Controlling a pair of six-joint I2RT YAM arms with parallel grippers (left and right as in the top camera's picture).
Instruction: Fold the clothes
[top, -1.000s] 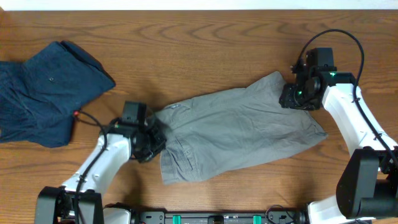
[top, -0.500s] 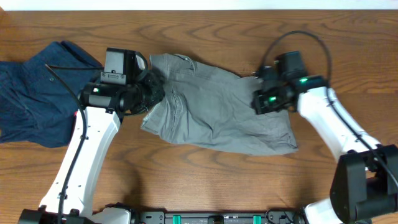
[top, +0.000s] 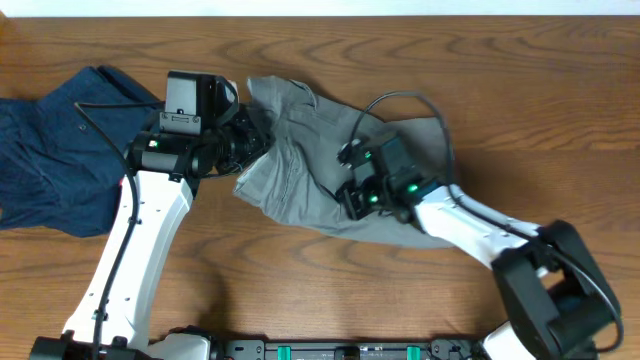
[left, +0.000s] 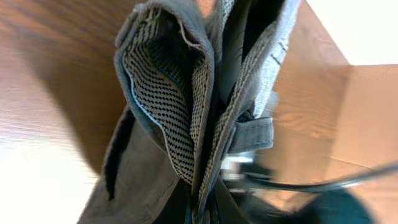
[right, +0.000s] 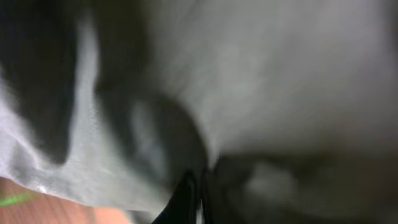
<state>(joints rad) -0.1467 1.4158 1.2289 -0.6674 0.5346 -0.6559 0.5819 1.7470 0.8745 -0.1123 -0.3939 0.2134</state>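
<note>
The light grey shorts (top: 310, 150) lie crumpled across the middle of the table, partly doubled over. My left gripper (top: 250, 148) is shut on the waistband end at the shorts' left; the left wrist view shows the bunched waistband with its patterned lining (left: 186, 112) running into the jaws (left: 202, 211). My right gripper (top: 352, 197) is shut on a fold of the shorts at their middle, over the fabric. The right wrist view is blurred and filled with grey cloth (right: 261, 81) pinched at the jaws (right: 202, 193).
A dark navy blue garment (top: 60, 150) lies at the far left of the wooden table (top: 300, 290). My right arm's cable (top: 410, 105) loops over the shorts. The table's far edge (top: 320, 12) runs along the top.
My right gripper has moved leftward to the shorts' middle and shut on a fold of the fabric there. My left gripper lifted the waistband end up and back, then held near the same spot.
</note>
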